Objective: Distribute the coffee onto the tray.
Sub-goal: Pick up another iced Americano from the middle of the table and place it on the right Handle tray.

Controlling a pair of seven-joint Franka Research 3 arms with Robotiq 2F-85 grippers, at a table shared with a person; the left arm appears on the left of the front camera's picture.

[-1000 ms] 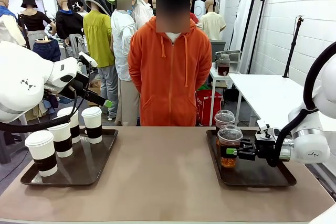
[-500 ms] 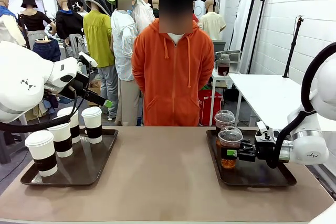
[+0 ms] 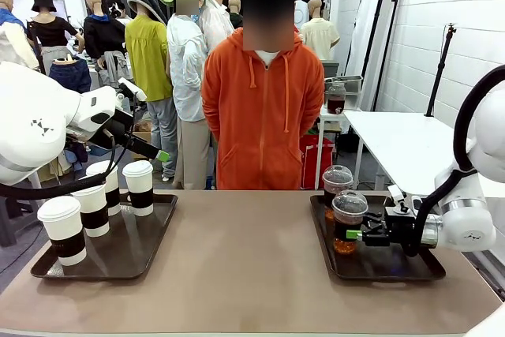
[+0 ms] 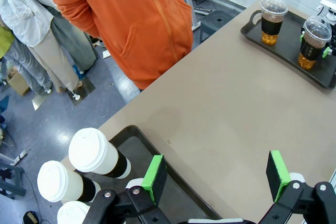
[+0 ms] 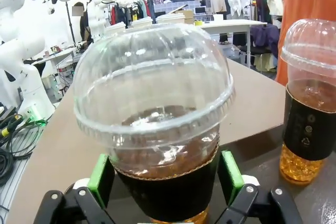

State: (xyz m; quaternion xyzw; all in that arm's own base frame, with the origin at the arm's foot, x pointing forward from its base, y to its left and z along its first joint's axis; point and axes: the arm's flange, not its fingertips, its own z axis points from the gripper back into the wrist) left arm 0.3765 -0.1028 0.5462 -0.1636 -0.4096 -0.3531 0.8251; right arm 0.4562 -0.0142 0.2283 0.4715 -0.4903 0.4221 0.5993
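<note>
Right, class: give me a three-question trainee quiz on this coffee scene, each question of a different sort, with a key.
1. True or false: the right gripper has its fingers around a clear dome-lidded cup.
2. How many white paper cups stand on the left tray?
3. The left gripper is: A) holding a cup, B) open above the table, C) resting on a tray.

Key: 1 true; 2 four; 3 B.

You see four banded white cups (image 3: 95, 203) upright at lower left, two domed amber cups (image 3: 341, 207) standing center-right.
</note>
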